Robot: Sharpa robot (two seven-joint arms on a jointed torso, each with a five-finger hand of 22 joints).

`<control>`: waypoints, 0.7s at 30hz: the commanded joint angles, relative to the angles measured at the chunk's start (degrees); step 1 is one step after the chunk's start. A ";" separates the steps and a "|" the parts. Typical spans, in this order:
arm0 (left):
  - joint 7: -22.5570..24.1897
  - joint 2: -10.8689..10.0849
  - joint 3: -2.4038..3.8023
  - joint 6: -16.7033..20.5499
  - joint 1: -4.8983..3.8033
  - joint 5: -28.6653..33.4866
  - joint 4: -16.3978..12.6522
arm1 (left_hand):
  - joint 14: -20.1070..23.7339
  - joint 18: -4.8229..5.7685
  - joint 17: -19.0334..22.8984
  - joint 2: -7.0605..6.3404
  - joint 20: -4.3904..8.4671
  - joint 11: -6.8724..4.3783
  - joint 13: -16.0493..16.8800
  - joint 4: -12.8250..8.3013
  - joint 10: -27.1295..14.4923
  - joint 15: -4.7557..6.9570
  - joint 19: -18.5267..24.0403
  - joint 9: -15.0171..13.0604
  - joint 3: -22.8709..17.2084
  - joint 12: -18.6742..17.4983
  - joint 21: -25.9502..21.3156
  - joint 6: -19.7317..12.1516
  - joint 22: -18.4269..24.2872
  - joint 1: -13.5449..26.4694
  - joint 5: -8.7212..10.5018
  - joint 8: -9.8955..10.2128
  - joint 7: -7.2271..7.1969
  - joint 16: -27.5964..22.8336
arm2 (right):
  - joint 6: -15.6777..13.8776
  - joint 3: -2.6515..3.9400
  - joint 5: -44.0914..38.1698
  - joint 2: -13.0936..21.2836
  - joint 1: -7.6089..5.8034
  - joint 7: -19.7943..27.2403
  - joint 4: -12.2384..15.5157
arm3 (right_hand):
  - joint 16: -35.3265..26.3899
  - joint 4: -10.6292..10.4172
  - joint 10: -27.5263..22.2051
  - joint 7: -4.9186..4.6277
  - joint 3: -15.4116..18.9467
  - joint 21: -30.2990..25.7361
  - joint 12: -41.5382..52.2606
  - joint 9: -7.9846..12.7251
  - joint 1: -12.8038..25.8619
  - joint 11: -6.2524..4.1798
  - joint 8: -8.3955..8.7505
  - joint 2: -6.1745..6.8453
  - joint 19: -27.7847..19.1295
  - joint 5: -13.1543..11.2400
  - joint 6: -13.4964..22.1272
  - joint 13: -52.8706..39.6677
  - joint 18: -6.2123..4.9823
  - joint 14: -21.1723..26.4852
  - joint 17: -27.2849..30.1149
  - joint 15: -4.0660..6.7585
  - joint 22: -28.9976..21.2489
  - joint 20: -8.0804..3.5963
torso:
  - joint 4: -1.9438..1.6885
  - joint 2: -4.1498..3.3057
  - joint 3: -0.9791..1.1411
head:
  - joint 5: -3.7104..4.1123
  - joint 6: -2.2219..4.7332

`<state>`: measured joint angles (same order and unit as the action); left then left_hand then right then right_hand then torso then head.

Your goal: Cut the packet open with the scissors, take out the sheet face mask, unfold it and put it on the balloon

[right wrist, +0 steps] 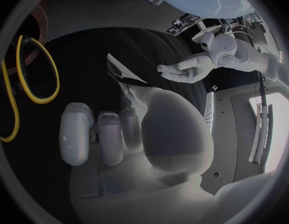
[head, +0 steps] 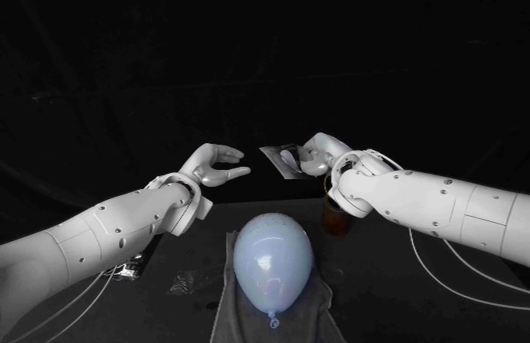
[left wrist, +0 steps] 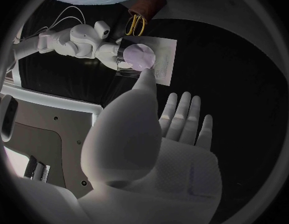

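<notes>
My right hand (head: 320,156) is raised above the tabletop (head: 375,297), pinching the face mask packet (head: 284,160) by one side, so the packet hangs in the air between my two hands. My left hand (head: 217,165) hovers just beside it, fingers loosely apart, grasping nothing. Below my right wrist, the scissors (left wrist: 137,24) stand handles-up in a brown holder (left wrist: 149,5), untouched. Nearer to me, the pale balloon (head: 273,260) lies on a grey cloth (head: 237,312) on the dark tabletop, bare of any mask. I judge the task barely begun: the packet is in hand, but cutting it, taking out the sheet, unfolding it and placing it all remain.
</notes>
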<state>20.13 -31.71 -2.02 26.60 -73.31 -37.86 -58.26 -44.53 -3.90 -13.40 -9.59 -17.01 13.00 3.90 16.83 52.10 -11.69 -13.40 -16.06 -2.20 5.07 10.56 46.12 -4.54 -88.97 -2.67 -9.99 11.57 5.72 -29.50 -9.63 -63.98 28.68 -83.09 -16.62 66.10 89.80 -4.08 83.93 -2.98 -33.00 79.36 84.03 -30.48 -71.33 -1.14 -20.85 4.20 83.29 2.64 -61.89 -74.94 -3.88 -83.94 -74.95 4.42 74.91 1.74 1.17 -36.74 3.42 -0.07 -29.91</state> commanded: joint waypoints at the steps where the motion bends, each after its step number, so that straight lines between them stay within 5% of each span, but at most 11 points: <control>1: -1.87 -0.24 0.08 5.75 -0.10 5.44 -1.13 | -2.50 0.32 -0.55 0.45 0.11 -0.24 0.00 -0.02 1.10 0.59 -4.30 -0.05 -1.53 0.72 2.69 1.16 -1.06 0.45 -0.13 -0.68 4.06 1.73 | -3.54 0.05 -7.35 -0.92 0.11 -4.47 -1.20 | 0.20 0.70 4.07 0.39 -1.06 0.41 0.42 -1.38 -0.64 -0.42 -0.84 -0.35 0.43 0.17 -0.64 -11.50 1.18 -6.06 -15.05 0.33 8.20 0.02 | -0.01 -0.04 0.03 | 0.49 0.41; 4: -2.96 -0.52 0.09 6.69 -0.08 6.14 -2.35 | -5.58 -0.65 -1.56 0.75 0.30 -1.14 0.17 -0.11 2.97 1.67 -15.76 -0.33 -2.32 2.10 10.01 3.00 -3.94 1.45 -0.15 -2.06 3.25 4.56 | -3.75 0.05 -10.09 -1.73 0.21 -5.60 -2.10 | 0.20 0.86 4.12 0.41 -1.27 0.62 0.54 -1.40 -0.65 -0.44 -0.91 -0.28 0.56 0.17 -0.65 -11.58 1.23 -6.06 -15.05 0.35 8.36 -0.01 | -0.01 -0.04 0.01 | 0.79 0.49; 5: -3.33 -0.57 0.09 6.67 -0.07 6.28 -2.77 | -7.72 -2.08 -2.57 1.04 0.58 -1.83 0.38 -0.22 4.45 2.57 -19.92 -0.53 -2.52 3.27 12.14 4.00 -4.67 2.28 -0.17 -3.06 2.50 7.05 | -3.70 0.05 -10.78 -1.96 0.24 -5.93 -2.33 | 0.20 0.86 4.12 0.41 -1.27 0.62 0.54 -1.40 -0.65 -0.44 -0.91 -0.28 0.56 0.17 -0.65 -11.58 1.23 -6.06 -15.05 0.35 8.36 -0.01 | 0.00 -0.04 0.00 | 0.87 0.54; 11: -6.85 -0.51 0.09 0.99 -0.03 6.72 -5.56 | -18.34 -6.60 -7.99 2.37 1.53 -4.70 1.30 -0.53 9.66 6.44 -30.88 -1.26 -2.06 6.97 18.34 6.63 -7.05 6.00 -0.07 -5.74 0.18 18.53 | -2.31 0.06 -14.62 -3.44 0.41 -7.73 -3.54 | 0.20 0.95 4.19 0.42 -1.40 0.71 0.71 -1.41 -0.63 -0.45 -0.97 -0.23 0.62 0.18 -0.67 -11.70 1.26 -6.06 -15.05 0.35 8.43 -0.02 | 0.11 -0.03 0.04 | 1.19 0.78; 12: -7.51 -0.38 0.09 -0.45 -0.03 6.71 -5.98 | -21.38 -6.25 -9.30 2.32 2.61 -5.38 1.41 -0.70 10.33 7.17 -33.89 -1.33 -1.68 7.35 20.33 6.85 -7.92 6.84 -0.31 -5.97 -0.41 21.21 | -1.91 0.06 -15.25 -3.68 0.42 -7.97 -3.72 | 0.20 1.01 4.19 0.43 -1.47 0.72 0.68 -1.42 -0.63 -0.46 -0.99 -0.20 0.63 0.17 -0.67 -11.68 1.26 -6.06 -15.05 0.35 8.44 -0.03 | 0.12 -0.03 0.02 | 1.25 0.81; 13: -8.31 -0.12 0.10 -2.22 -0.03 6.67 -6.44 | -27.50 -6.85 -12.20 3.05 5.11 -6.26 1.60 -0.14 11.46 8.83 -39.53 -1.45 -0.87 7.92 24.34 7.24 -9.71 9.35 -0.12 -6.33 -1.12 26.86 | -1.29 0.06 -16.18 -3.99 0.45 -8.28 -3.93 | 0.20 1.06 4.21 0.43 -1.55 0.75 0.74 -1.43 -0.63 -0.46 -1.01 -0.18 0.65 0.17 -0.67 -11.72 1.27 -6.06 -15.05 0.35 8.46 -0.03 | 0.08 -0.03 0.02 | 1.40 0.77; 15: -9.60 0.66 0.11 -5.13 -0.03 6.40 -7.13 | -28.65 -6.73 -15.40 4.30 7.21 -7.00 2.01 -0.22 13.26 9.57 -42.18 -1.64 0.02 8.82 27.08 7.74 -11.03 12.25 -0.12 -6.83 -1.65 31.67 | 0.23 0.06 -18.46 -4.64 0.54 -9.03 -4.32 | 0.20 1.14 4.20 0.43 -1.66 0.74 0.71 -1.43 -0.63 -0.47 -1.04 -0.15 0.64 0.17 -0.67 -11.70 1.27 -6.06 -15.05 0.36 8.46 -0.04 | 0.03 -0.04 0.03 | 1.50 0.79; 21: -11.73 3.13 0.16 -8.44 -0.04 5.56 -7.04 | -28.00 -6.53 -19.49 4.80 8.61 -8.10 3.75 -0.05 17.07 10.58 -42.87 -2.23 1.62 11.32 29.60 9.16 -12.46 14.43 -0.14 -7.98 -2.64 37.20 | 3.16 0.06 -23.88 -5.79 0.70 -10.78 -4.65 | 0.20 1.30 4.21 0.43 -1.90 0.90 0.71 -1.44 -0.61 -0.47 -1.10 -0.07 0.75 0.17 -0.65 -11.71 1.32 -6.06 -15.05 0.35 8.59 -0.05 | 0.15 -0.06 0.12 | 1.46 0.68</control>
<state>11.40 -29.06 -1.96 23.07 -73.26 -32.32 -65.35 -72.88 -9.87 -32.77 -4.74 -8.67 4.99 7.58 16.85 68.78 -0.99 -56.39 -18.22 -0.74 16.27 40.05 55.08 -16.97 -74.83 -2.85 -17.76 8.93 42.76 -29.62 -9.60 -81.31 23.11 -82.40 -24.75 61.51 89.70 -3.80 83.91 -2.88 -33.62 79.98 84.64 -30.48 -71.34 -1.12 -20.87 4.20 83.70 2.65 -61.79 -74.94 -3.04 -83.92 -74.95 4.39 74.95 1.76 1.25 -36.78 3.47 1.42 -29.16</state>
